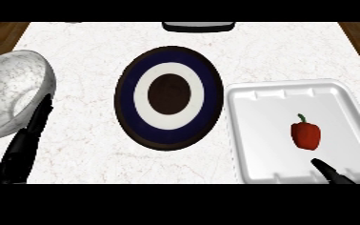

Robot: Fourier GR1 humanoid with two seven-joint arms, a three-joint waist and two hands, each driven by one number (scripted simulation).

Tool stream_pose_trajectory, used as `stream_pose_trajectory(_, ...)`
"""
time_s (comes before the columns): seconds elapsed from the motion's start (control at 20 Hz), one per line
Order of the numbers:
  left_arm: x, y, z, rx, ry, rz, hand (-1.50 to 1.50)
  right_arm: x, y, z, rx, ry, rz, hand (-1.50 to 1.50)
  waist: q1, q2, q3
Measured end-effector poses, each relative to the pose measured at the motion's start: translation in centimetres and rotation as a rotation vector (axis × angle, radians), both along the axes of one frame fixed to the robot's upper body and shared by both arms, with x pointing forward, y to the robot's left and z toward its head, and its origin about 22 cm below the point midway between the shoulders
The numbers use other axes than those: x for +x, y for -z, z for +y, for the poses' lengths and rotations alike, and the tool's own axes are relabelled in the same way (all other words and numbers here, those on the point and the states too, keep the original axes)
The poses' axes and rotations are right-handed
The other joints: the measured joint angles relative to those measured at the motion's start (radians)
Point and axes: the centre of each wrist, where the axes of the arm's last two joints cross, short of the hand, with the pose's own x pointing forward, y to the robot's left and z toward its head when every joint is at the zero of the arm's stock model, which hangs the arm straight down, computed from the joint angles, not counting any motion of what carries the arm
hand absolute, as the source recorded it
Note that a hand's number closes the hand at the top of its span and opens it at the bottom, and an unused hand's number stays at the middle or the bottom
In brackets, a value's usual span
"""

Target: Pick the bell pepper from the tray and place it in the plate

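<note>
1. Red bell pepper (pixel 306 135) with green stem, lying in the right half of the white foam tray (pixel 260 100), stem pointing away toward the tray's far side.
2. Tray set at the counter's right, just beside the plate (pixel 169 97), their edges almost touching.
3. Plate ringed dark brown, navy and white round a dark centre, bare, in the middle of the white marbled counter (pixel 84 52).
4. Right hand (pixel 329 170) entering at the lower right over the tray's near rim; only a black fingertip showing, near the pepper but apart from it; cannot tell how far open.
5. Left hand (pixel 28 140) at the lower left, fingers straight and extended, holding nothing, lying beside a marbled white-grey bowl (pixel 21 90).
6. Dark object (pixel 198 26) at the far edge, partly cut off.
</note>
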Motion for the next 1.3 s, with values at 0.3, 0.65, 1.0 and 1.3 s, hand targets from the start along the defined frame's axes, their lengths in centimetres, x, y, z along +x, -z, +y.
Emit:
stream_pose_trajectory(0.3, 0.2, 0.3, 0.1, -0.001, 0.010, 0.000, 0.00, -1.1, -2.6, -2.4, -0.043, -0.038, 0.281, -1.50, 0.010, 0.004, 0.000)
stream_pose_trajectory(0.65, 0.6, 0.0, -0.5, -0.001, 0.019, -0.002, 0.00, 1.4, -5.0, -3.8, -0.047, -0.101, 0.525, -1.50, 0.022, 0.003, 0.002)
stream_pose_trajectory(1.0, 0.8, 0.4, -0.8, -0.001, 0.023, 0.003, 0.00, 4.2, -5.0, -4.5, -0.074, -0.192, 0.729, -1.50, 0.022, 0.003, 0.004)
stream_pose_trajectory(1.3, 1.3, 0.7, -0.2, -0.001, 0.013, 0.004, 0.00, 5.8, -3.6, -5.0, -0.106, -0.265, 0.847, -1.50, 0.016, 0.001, 0.004)
